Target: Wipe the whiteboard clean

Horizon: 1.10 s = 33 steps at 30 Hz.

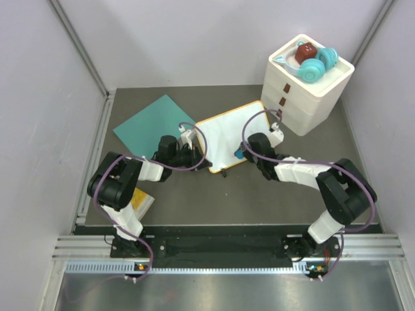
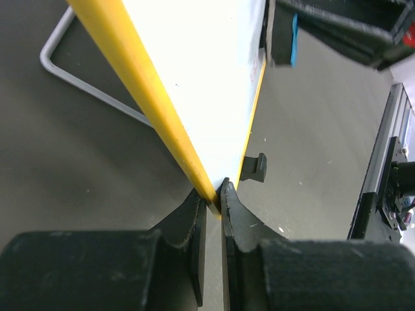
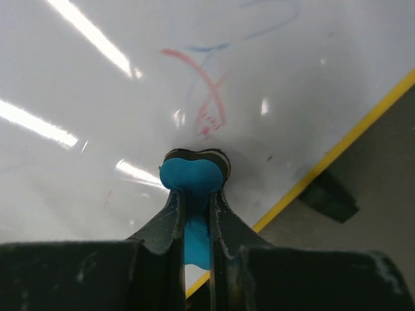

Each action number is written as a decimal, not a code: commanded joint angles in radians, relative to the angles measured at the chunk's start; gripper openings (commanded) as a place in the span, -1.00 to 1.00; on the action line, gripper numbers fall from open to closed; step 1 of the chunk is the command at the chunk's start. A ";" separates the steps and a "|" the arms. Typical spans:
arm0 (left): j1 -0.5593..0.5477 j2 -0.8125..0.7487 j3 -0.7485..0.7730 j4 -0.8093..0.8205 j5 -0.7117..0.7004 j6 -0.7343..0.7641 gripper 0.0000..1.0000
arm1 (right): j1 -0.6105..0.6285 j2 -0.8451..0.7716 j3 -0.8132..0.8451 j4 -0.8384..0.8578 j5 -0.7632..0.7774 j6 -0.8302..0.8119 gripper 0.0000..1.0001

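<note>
Currently: the whiteboard (image 1: 227,133) sits mid-table, between the teal sheet (image 1: 150,124) on its left and the white drawer stack (image 1: 305,91) on its right. The left gripper (image 2: 215,194) is pinched tight on the board's yellow frame (image 2: 149,97) at a near corner, both fingers touching the edge. The right gripper (image 3: 194,201) is clamped narrow on a blue eraser (image 3: 192,178), whose dark pad presses against the glossy white surface. A red scribble (image 3: 206,97) with faint blue loops (image 3: 259,26) lies just beyond the eraser, unerased. One black foot (image 3: 327,194) shows past the frame. Teal headphones (image 1: 318,65) rest on top of the drawer stack.
</note>
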 commanded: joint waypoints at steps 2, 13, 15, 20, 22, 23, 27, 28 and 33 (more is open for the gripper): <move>0.001 0.039 -0.020 -0.114 -0.218 0.129 -1.00 | -0.163 -0.002 -0.050 -0.142 0.019 -0.072 -1.00; -0.004 0.039 -0.015 -0.120 -0.222 0.134 -1.00 | -0.109 0.056 0.029 -0.091 -0.061 -0.108 -1.00; -0.004 0.039 -0.015 -0.120 -0.222 0.134 -1.00 | -0.035 0.074 0.043 -0.081 -0.048 -0.105 -1.00; -0.004 0.036 -0.017 -0.120 -0.222 0.134 -1.00 | 0.105 0.154 0.063 -0.042 -0.049 -0.062 -1.00; -0.004 0.034 -0.018 -0.119 -0.224 0.134 -1.00 | 0.154 0.174 0.077 -0.022 -0.055 -0.054 -1.00; -0.004 0.034 -0.018 -0.120 -0.225 0.134 -1.00 | 0.170 0.186 0.077 -0.004 -0.063 -0.053 -1.00; -0.007 0.040 -0.010 -0.125 -0.236 0.135 -1.00 | 0.224 0.189 0.055 0.045 -0.078 -0.019 -1.00; -0.009 0.040 -0.009 -0.128 -0.239 0.137 -1.00 | 0.230 0.192 0.055 0.047 -0.075 -0.014 -1.00; -0.012 0.039 -0.009 -0.131 -0.235 0.143 -1.00 | 0.231 0.191 0.055 0.006 0.007 -0.008 -1.00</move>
